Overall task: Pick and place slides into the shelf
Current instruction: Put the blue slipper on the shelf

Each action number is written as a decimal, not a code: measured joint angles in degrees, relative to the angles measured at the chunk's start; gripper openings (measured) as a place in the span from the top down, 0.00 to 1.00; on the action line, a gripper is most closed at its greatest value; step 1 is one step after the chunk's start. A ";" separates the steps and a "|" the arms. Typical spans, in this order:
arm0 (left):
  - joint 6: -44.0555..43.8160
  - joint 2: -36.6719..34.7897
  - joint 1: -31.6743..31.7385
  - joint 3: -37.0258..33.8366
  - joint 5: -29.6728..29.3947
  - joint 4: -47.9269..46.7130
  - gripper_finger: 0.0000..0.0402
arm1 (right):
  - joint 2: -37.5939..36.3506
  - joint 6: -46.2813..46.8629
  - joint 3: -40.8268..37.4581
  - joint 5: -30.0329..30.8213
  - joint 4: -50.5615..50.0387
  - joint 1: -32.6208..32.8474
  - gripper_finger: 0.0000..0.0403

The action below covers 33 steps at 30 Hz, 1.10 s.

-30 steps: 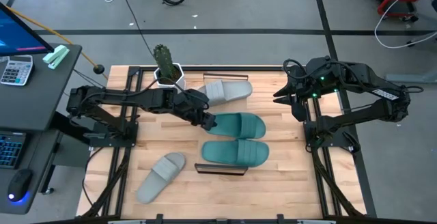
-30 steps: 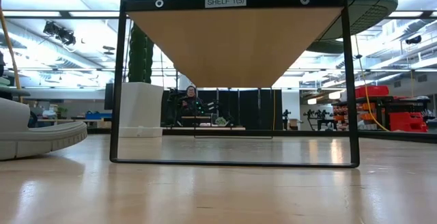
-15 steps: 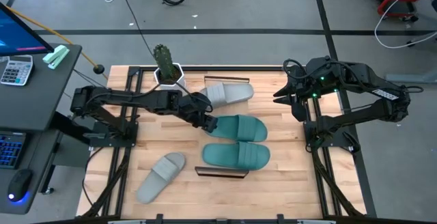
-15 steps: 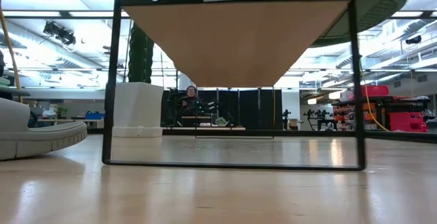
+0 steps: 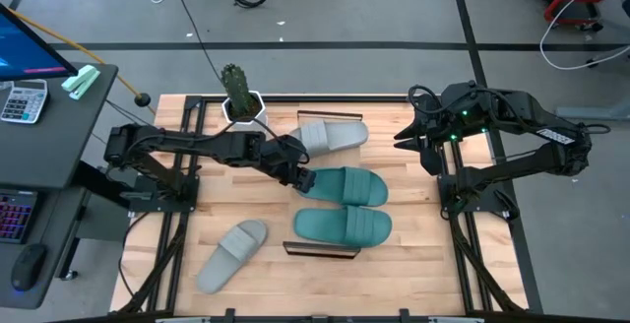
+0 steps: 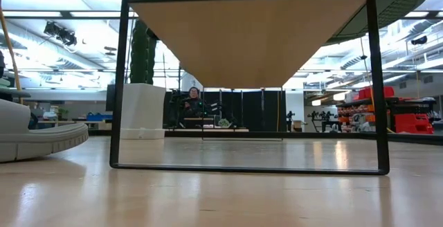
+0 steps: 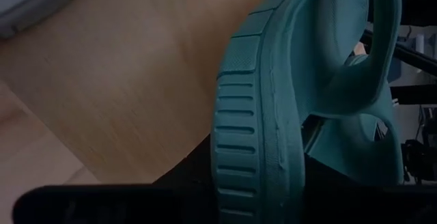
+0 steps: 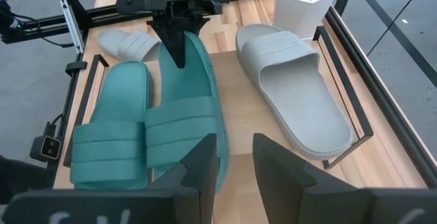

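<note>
On the shelf (image 5: 386,142) at frame centre sit three slides, left gripper (image 5: 301,177) clamping the middle teal slide (image 5: 346,186); grey slide (image 5: 230,254) lower left remains.

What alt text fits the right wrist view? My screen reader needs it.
The left end effector grips the heel of a teal slide on the shelf, between a second teal slide and a grey slide. Another grey slide lies beyond.

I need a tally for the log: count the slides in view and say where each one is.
4. Two teal slides lie side by side on the shelf, one with the left hand at its end, the other beside it. One grey slide lies near the planter. Another grey slide lies on the tabletop.
</note>
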 joint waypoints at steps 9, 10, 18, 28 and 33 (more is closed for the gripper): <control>-0.04 0.18 0.00 0.00 -0.11 -0.22 0.72 | 0.15 -0.33 -0.01 0.02 0.00 0.01 0.75; -0.04 0.18 0.00 0.00 -0.11 -0.27 0.70 | 0.28 -0.37 -0.02 0.02 0.00 0.00 0.75; 0.07 0.23 -0.02 -0.09 -0.33 -0.63 0.57 | 0.83 -0.78 0.00 0.02 0.00 0.00 0.75; -0.22 0.23 0.00 -0.11 0.78 -0.17 0.49 | 1.11 -0.96 0.00 0.00 0.00 0.00 0.75; -0.26 0.23 0.00 -0.11 1.42 -0.13 0.51 | 1.11 -0.98 0.00 0.00 0.00 0.02 0.75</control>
